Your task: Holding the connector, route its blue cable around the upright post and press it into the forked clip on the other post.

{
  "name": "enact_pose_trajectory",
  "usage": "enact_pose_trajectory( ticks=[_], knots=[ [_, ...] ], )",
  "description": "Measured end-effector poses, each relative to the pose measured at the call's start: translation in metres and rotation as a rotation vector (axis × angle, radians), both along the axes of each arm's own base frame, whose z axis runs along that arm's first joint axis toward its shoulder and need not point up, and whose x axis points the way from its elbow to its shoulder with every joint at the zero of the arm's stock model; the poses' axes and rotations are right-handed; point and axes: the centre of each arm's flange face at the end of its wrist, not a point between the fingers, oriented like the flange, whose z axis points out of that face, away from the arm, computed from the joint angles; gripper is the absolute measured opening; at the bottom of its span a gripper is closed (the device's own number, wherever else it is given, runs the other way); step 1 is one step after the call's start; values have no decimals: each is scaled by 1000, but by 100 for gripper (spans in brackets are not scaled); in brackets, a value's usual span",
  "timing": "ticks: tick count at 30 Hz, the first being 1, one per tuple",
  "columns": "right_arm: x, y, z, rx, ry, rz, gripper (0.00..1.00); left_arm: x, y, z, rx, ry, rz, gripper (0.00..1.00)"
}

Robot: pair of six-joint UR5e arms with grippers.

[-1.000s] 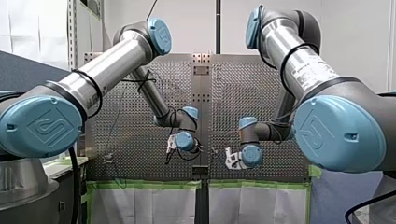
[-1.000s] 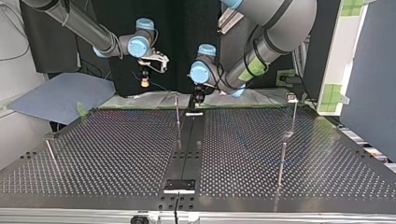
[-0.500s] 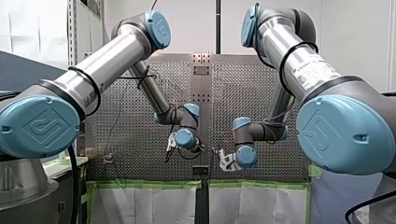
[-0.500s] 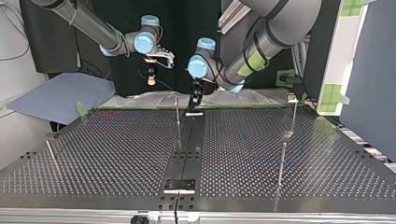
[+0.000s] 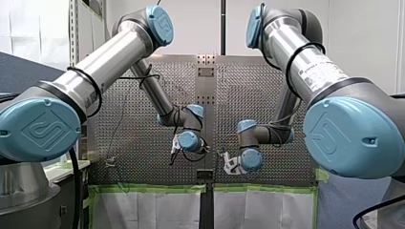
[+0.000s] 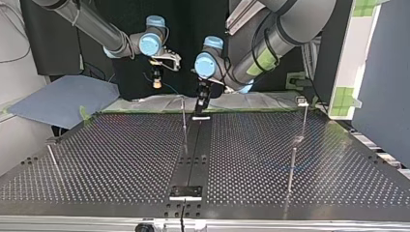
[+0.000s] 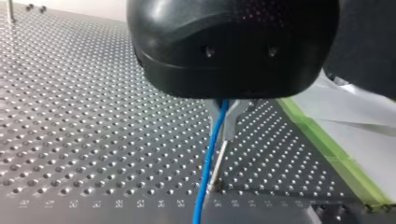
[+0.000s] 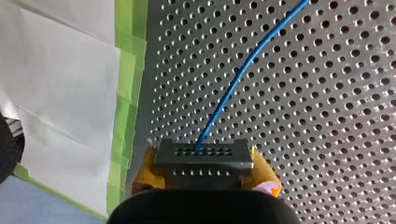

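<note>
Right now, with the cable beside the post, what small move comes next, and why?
Probably swing my right claw, gripping the connector, past the upright post toward the table's middle. My left claw pinches the blue cable right beside that post, not yet wrapped, so moving the connector end should bend it around.

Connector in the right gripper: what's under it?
The holed table, with the blue cable running over it from the connector. Yellow pads hold its sides. The table right beneath is bare.

No legible text or numbers anywhere
</note>
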Motion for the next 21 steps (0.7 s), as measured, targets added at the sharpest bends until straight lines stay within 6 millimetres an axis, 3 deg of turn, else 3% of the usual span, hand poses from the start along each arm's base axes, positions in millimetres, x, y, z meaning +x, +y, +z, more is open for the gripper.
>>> enact_pose_trajectory(
  ticks=[7, 14, 21],
  knots=[
    [-5, -4, -1, 2, 4, -7, 0, -1, 4, -3, 8, 15, 5, 0],
    [-5, 6, -5, 7, 7, 2, 0, -16, 13, -18, 21, 40, 4, 0],
    [-8, 5, -6, 1, -4, -2, 0, -19, 18, -29, 35, 56, 2, 0]
  ],
)
